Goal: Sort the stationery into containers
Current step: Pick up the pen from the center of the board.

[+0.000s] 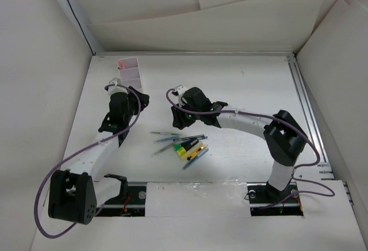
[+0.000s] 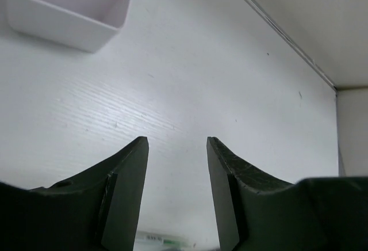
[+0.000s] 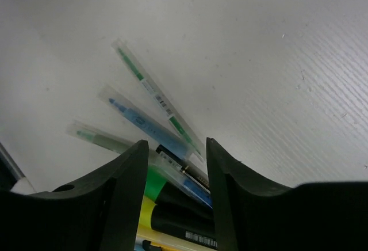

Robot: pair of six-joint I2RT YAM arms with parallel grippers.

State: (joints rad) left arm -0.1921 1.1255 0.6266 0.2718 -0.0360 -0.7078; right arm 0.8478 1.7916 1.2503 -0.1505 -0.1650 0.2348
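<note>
— So, where's the box (image 2: 64, 27)?
— Ahead-left of the left pincer (image 2: 177, 147), spread and empty.
— And the pens (image 3: 144, 127)?
— On the counter (image 3: 259, 61) beneath the right pincer (image 3: 177, 147), spread too.

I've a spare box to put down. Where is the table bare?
Bare table runs along the far edge, from the container to the right rail. Crowded: the pen pile near the centre front.

You have one white divided box (image 1: 130, 71); about five thin pens (image 1: 172, 138), though the pile overlaps too much for you to count exactly; seemingly two yellow-green highlighters (image 1: 185, 151); two arms, the left arm (image 1: 98, 147) and the right arm (image 1: 244, 122).
</note>
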